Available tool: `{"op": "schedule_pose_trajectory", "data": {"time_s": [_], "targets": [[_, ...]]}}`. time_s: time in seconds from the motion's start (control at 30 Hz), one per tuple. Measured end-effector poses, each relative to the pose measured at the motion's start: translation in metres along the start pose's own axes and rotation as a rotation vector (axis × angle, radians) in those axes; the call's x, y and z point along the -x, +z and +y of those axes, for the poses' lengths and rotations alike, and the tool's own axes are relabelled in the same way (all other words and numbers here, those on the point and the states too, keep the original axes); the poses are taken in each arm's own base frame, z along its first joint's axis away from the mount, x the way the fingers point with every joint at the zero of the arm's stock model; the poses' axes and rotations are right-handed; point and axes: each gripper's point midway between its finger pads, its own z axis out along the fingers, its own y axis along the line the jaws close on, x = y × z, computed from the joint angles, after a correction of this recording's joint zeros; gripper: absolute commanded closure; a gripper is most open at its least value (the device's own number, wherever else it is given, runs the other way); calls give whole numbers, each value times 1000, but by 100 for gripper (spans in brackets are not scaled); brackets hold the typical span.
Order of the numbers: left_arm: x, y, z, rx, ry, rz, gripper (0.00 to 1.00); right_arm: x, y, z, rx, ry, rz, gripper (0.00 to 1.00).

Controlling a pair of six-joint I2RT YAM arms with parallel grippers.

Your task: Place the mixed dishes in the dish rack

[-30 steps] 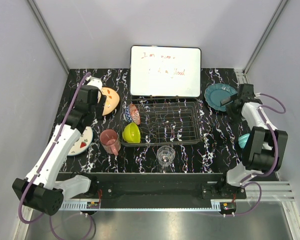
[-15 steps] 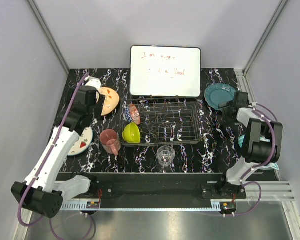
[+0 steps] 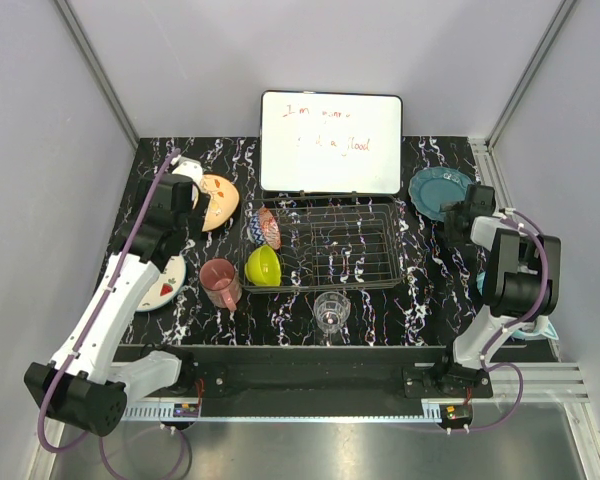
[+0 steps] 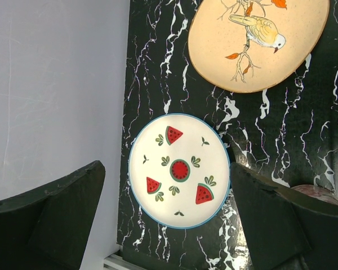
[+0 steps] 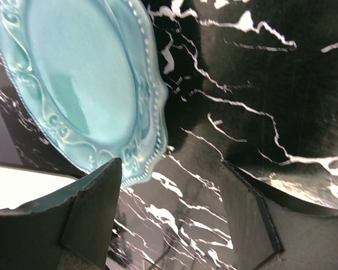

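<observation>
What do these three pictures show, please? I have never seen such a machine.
These are two white robot arms bolted at the near edge of a black marbled table. The wide picture comes from a fixed camera above; the other two come from a camera on each wrist, so the dark shapes there are its fingers. A wire dish rack stands in the middle, with a lime-green bowl and a red patterned bowl at its left end. Outside it are a pink mug, a clear glass, a peach plate, a white plate and a teal plate. The left end effector hangs open over the white plate; the right end effector is open beside the teal plate. Nothing is held.
</observation>
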Motion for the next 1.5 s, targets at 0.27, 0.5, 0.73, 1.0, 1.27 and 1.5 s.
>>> {"op": "schedule_pose_trajectory", "data": {"time_s": [0.27,0.5,0.73,1.0,1.27,1.5], "targets": [[0,1,0,0,9,-1,1,7,11,11,46,29,-37,30],[-2,4,1,4,13,4,1,10,21,15,55,39,-53,53],[-3,4,1,4,12,5,1,10,25,9,63,52,-61,81],[-3,0,3,-1,11,-8,1,13,15,23,161,74,-67,100],[-3,-1,2,-12,8,-14,1,25,-41,38,225,-125,-110,100],[-3,-1,1,-17,8,-15,1,31,-76,35,179,-351,-127,100]]}}
